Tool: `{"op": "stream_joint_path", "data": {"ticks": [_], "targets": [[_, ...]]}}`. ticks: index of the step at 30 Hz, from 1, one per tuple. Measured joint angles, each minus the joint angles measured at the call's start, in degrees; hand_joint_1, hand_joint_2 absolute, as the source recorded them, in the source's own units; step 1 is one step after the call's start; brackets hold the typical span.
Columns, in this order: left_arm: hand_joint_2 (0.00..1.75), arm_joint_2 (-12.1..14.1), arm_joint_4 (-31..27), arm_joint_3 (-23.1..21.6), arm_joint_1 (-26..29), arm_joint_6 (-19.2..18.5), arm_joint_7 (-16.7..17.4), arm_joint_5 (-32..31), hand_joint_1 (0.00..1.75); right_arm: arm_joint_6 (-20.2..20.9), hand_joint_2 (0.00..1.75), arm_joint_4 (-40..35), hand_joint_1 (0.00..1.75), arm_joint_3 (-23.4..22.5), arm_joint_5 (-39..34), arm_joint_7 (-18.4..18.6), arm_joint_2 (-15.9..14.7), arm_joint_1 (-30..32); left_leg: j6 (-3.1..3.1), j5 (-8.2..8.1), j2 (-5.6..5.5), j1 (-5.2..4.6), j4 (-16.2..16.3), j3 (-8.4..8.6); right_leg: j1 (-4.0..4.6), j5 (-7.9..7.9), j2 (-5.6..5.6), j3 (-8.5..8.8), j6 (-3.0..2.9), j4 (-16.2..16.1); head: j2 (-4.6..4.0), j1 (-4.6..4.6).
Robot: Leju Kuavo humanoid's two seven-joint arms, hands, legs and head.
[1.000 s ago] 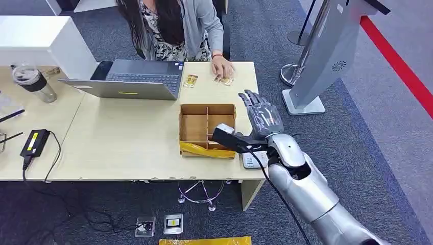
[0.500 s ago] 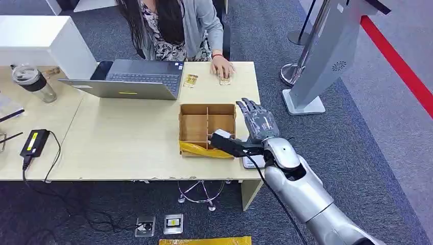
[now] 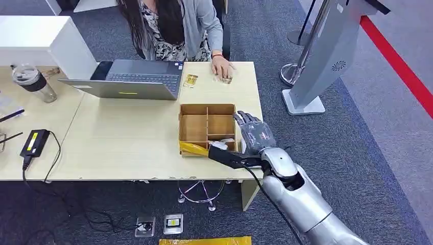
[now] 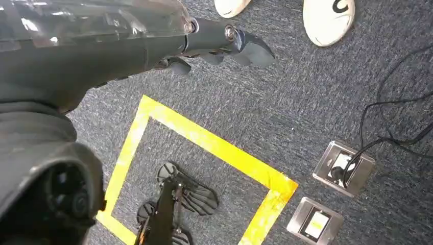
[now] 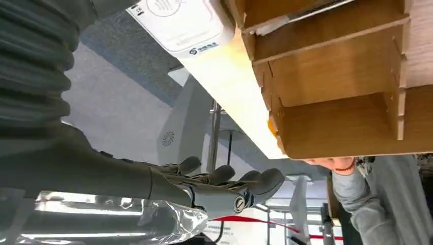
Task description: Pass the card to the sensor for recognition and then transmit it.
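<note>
My right hand (image 3: pixel 255 133) hovers over the right edge of the wooden divider box (image 3: pixel 207 108), fingers stretched out and apart, holding nothing. The right wrist view shows the same hand (image 5: pixel 214 191) beside the box (image 5: pixel 332 66), with the white sensor unit (image 5: pixel 178 20) lying on the table next to it. A thin pale card edge (image 5: pixel 296 18) lies in a box compartment. Two small cards sit at the far table edge: one (image 3: pixel 190 80) lies free, the other (image 3: pixel 225 79) is under a person's hand (image 3: pixel 222 67). My left hand (image 4: pixel 224 43) hangs over the carpet, empty.
An open laptop (image 3: pixel 138 79) stands in front of the seated person. A tumbler (image 3: pixel 33 81) and a black power brick (image 3: pixel 34 143) lie at the left. A grey kiosk stand (image 3: pixel 327 56) rises to the right of the table. Yellow tape (image 3: pixel 196 149) crosses the box front.
My right hand has drawn back toward me and lower, from beyond the box's far right corner to beside its right wall. The person's hand stays on the card.
</note>
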Motion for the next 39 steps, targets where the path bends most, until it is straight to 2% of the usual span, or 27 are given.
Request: {"op": "stream_joint_path", "data": {"ticks": [12, 17, 19, 24, 39], "targets": [[0.00, -0.02, 0.00, 0.00, -0.01, -0.46, 0.00, -0.20, 0.00, -5.00, 1.75, 3.84, 0.00, 0.52, 0.02, -2.36, 2.18, -1.94, 0.00, 0.00, 0.00, 0.00, 0.00, -0.01, 0.00, 0.00, -0.01, 0.00, 0.00, 0.00, 0.00, 0.02], [0.00, -0.02, 0.00, 0.00, -0.01, -0.46, 0.00, -0.20, 0.00, -5.09, 1.75, 3.94, 0.00, 0.55, 0.02, -2.38, 2.21, -1.98, 0.00, 0.00, 0.00, 0.00, 0.00, -0.02, 0.00, 0.00, 0.00, 0.00, 0.00, 0.00, 0.00, 0.02], [0.00, -0.04, 0.00, 0.00, -0.03, -0.39, 0.00, -0.22, 0.00, -7.52, 1.75, 9.36, 0.00, 0.70, 0.02, -3.41, 4.00, -4.14, 0.00, 0.00, 0.00, 0.00, 0.00, -0.02, 0.00, 0.00, 0.00, -0.01, 0.00, 0.00, 0.00, 0.00], [0.00, -0.48, 0.00, 0.00, 0.01, 0.96, 0.00, 0.04, 0.00, -9.31, 1.75, 13.46, 0.00, 0.83, -0.15, -4.94, 5.35, -5.63, 0.00, 0.00, 0.00, 0.00, 0.00, -0.02, 0.00, 0.00, -0.01, -0.01, 0.00, 0.00, 0.00, 0.00], [0.00, -1.09, 0.00, 0.00, 0.07, 1.42, 0.00, 0.41, 0.00, -11.26, 1.75, 19.69, 0.00, 1.25, -0.50, -5.79, 5.99, -6.85, 0.00, 0.00, 0.00, 0.00, 0.00, -0.03, 0.00, -0.01, -0.01, -0.02, -0.02, 0.00, 0.00, 0.00]]}}
